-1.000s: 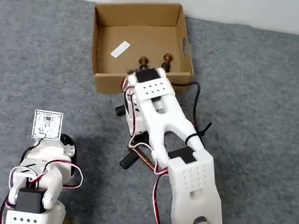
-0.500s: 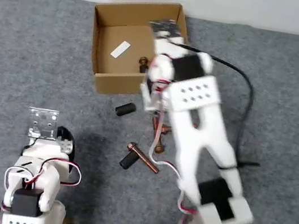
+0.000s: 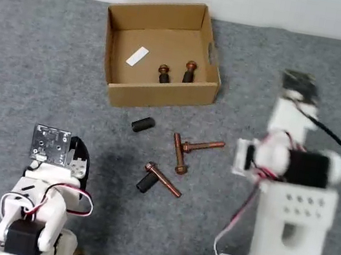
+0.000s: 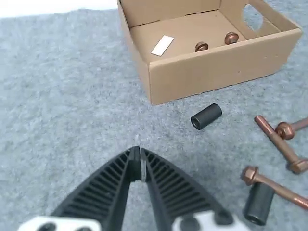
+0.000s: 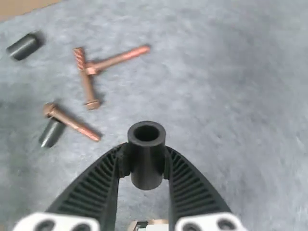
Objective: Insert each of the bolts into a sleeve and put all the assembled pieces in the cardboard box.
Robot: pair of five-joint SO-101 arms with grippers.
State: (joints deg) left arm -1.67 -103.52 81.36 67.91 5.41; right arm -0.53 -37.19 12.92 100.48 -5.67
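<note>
My right gripper (image 5: pixel 146 150) is shut on a black sleeve (image 5: pixel 146 159), held upright above the grey carpet, to the right of the loose parts. The right arm (image 3: pixel 291 187) stands raised at the right. Two crossed copper bolts (image 3: pixel 183 149) lie mid-table. A third bolt (image 3: pixel 163 180) lies with a black sleeve (image 3: pixel 145 183) beside its head. Another sleeve (image 3: pixel 143 124) lies in front of the cardboard box (image 3: pixel 162 97). Two assembled pieces (image 3: pixel 164 73) (image 3: pixel 190 70) stand inside the box. My left gripper (image 4: pixel 137 155) is shut and empty, low over the carpet at the near left.
A white label (image 3: pixel 137 56) lies on the box floor. The box (image 4: pixel 216 72) has a hand hole in its right wall. Grey carpet (image 3: pixel 37 66) covers the table, with a pale wall along its far edge.
The right arm has lifted away from the box front and swung right, uncovering the bolts and sleeves. The left arm has shifted only slightly.
</note>
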